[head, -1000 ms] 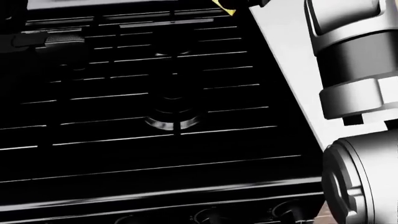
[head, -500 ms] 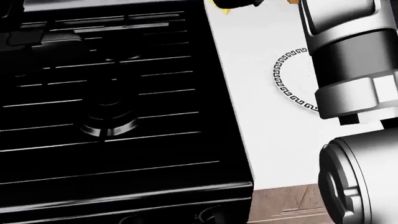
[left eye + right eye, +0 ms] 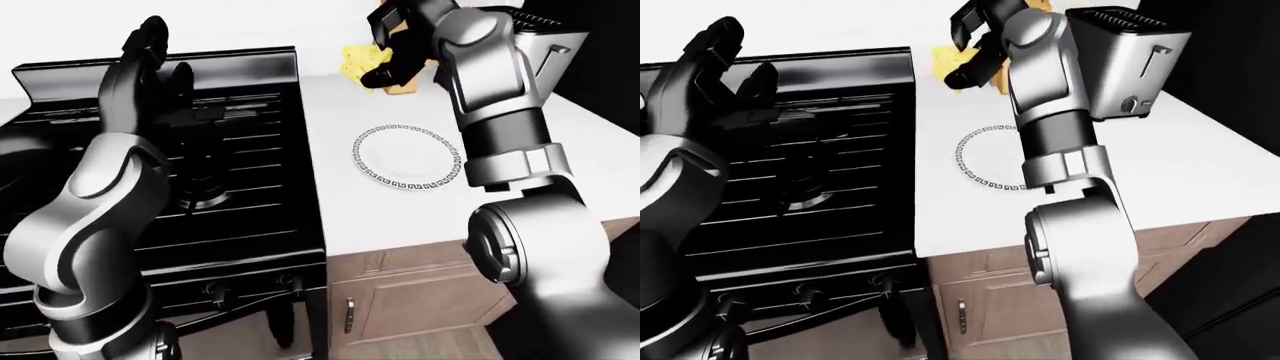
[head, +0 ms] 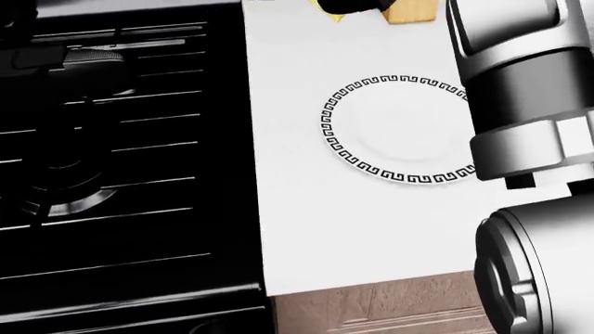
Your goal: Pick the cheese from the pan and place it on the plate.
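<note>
White counter beside the stove bears the plate mid-top; right hand grips cheese toward the far edge, left hand open over the stove.

yellow cheese, white plate w/ black key border

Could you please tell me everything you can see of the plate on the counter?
The plate is round and white, looks ceramic, with a black Greek-key band round its rim and a plain centre. It lies flat on the white counter, to the right of the black stove in the left-eye view. Nothing lies on it. The right arm crosses over its right edge in the views; whether it touches cannot be told.
</note>
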